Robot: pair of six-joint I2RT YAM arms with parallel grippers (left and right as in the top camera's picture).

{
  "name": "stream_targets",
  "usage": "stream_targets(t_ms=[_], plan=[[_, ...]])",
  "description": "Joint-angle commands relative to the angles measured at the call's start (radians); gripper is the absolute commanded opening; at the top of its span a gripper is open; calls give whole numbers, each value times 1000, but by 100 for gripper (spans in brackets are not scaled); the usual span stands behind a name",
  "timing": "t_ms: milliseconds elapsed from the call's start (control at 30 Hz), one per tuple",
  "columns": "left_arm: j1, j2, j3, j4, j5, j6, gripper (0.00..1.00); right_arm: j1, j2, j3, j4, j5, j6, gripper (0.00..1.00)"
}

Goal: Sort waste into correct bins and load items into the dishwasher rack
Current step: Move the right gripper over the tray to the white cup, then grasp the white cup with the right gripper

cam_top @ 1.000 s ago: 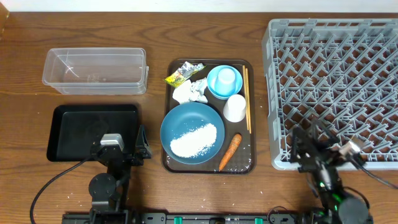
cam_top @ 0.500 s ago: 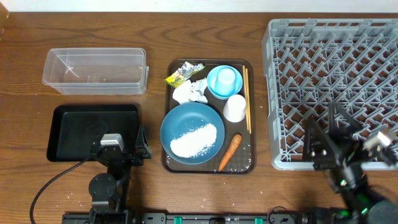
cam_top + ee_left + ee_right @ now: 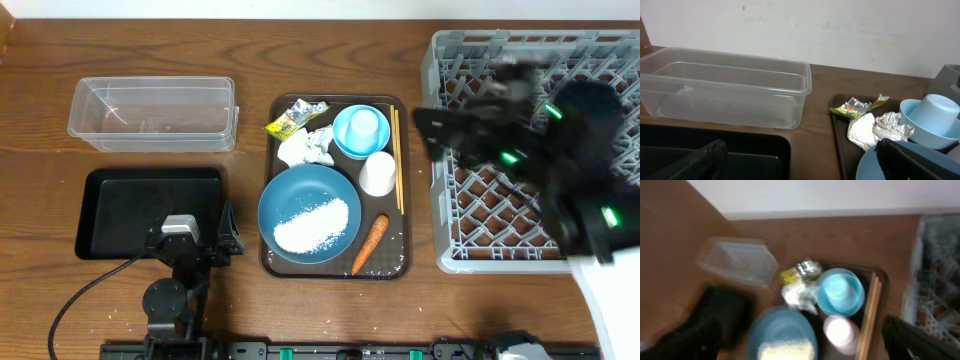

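Overhead we note the left gripper [image 3: 188,238] at the black tray [image 3: 120,210] edge and the right gripper [image 3: 465,128], blurred, over the dishwasher rack [image 3: 450,50]; left wrist: jaws wide, empty, facing the clear tub [image 3: 725,90]; right wrist: jaws wide, empty, above bowl [image 3: 842,292], cup [image 3: 840,330] and plate [image 3: 782,330] on the brown tray [image 3: 882,276].

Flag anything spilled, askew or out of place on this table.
Nothing is spilled or broken. The rice sits heaped on the blue plate, the carrot lies slantwise on the brown tray beside it, and the crumpled tissue and wrapper sit at the tray's far left corner.
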Motion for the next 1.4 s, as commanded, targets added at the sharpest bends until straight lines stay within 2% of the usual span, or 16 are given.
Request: stream_targets(t_ms=[0, 133, 300, 500, 967, 1067, 1233, 1367], plan=[[5, -5, -27, -16, 14, 13, 97, 101, 170, 147, -126, 285, -116, 99], [5, -5, -27, -16, 14, 13, 97, 181, 364, 249, -268, 381, -116, 99], [5, -5, -27, -16, 14, 13, 97, 212, 504, 250, -257, 375, -113, 99], [5, -5, -27, -16, 14, 13, 97, 216, 627, 249, -264, 262, -113, 99], [5, -5, -27, -16, 14, 13, 97, 227, 821, 248, -301, 260, -94, 99], [5, -5, -27, -16, 14, 13, 97, 230, 835, 247, -306, 260, -93, 91], [5, -5, -27, -16, 14, 13, 97, 230, 838, 246, -315, 260, -82, 69], [5, -5, -27, -16, 14, 13, 97, 230, 838, 246, -331, 260, -78, 67]])
